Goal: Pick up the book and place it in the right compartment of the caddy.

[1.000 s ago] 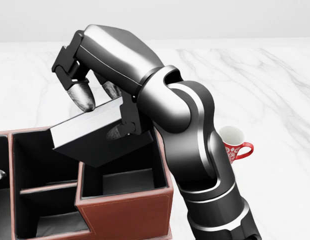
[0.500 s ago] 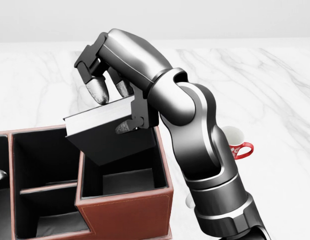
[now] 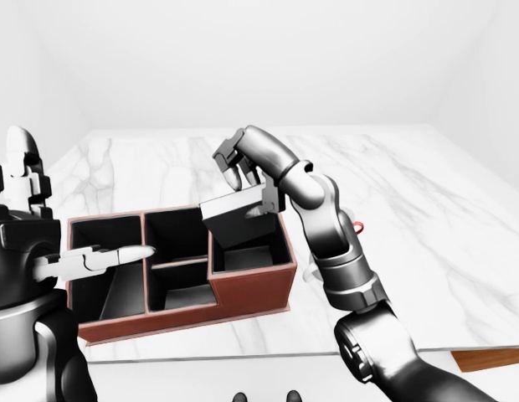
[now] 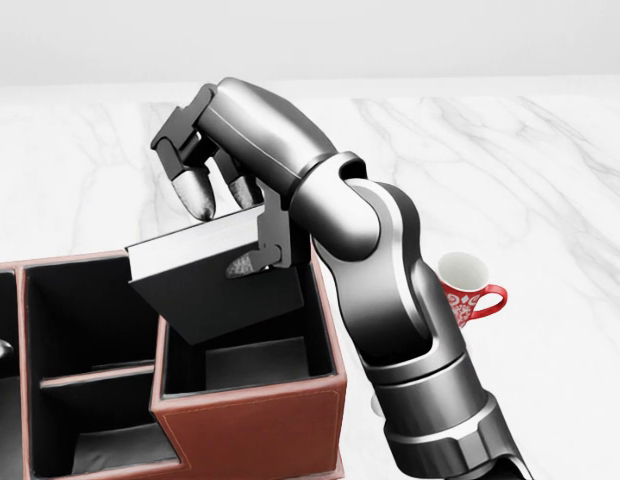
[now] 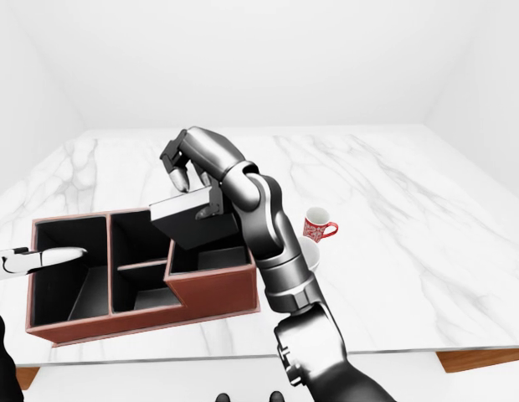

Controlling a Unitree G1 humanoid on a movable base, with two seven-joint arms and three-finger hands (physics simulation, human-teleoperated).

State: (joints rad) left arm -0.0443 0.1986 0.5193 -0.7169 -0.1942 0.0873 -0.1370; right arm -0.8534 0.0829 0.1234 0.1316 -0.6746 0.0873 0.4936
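Right now your right hand (image 4: 225,215) grips the book (image 4: 215,275), fingers closed round its top edge; the book hangs tilted over the right compartment (image 4: 255,360) of the caddy (image 4: 250,425), lower corner already dipping inside the walls. Left hand (image 3: 84,260) is open, fingers out, held over the caddy's left side, touching nothing afaict.

Risks, imo:
- The book is skewed vs. the compartment; its left corner sits near the divider, so a straight drop could wedge it or hang it on the rim.
- Release too early and it may tip into the middle section.
- Cup (image 4: 468,290) stands just beside your forearm; swing the elbow out and you'll knock it.
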